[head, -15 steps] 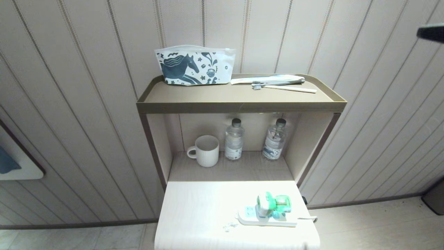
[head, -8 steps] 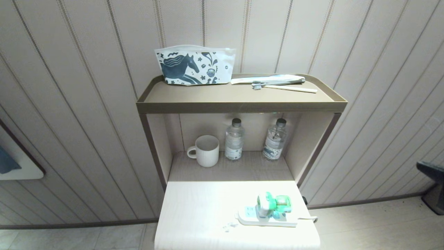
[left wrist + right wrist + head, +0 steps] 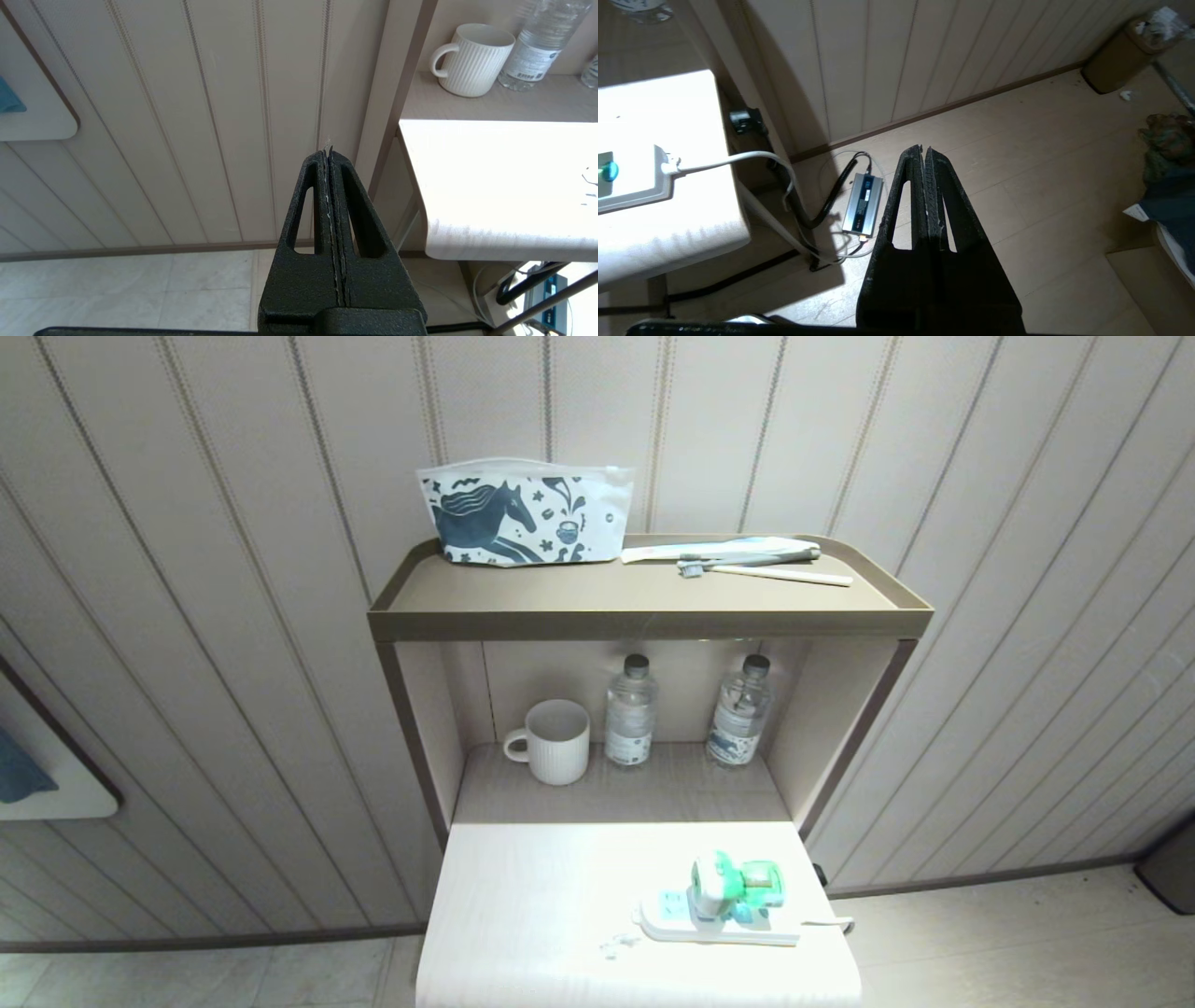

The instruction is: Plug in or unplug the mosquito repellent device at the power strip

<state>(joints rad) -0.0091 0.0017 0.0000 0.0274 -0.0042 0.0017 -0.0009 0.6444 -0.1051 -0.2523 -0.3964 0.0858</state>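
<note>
Pale table (image 3: 523, 915) against striped wall panels (image 3: 187, 616), mosquito repellent device (image 3: 733, 885) seated in power strip (image 3: 714, 926) (both grippers (image 3: 328, 151) (image 3: 923, 149) pinched together, empty)

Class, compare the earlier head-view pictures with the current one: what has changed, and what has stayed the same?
A dark arm part at the head view's right edge dropped from upper right to lower right, then left the view. The mosquito repellent device stayed on the power strip; mug and pouch unmoved.
</note>
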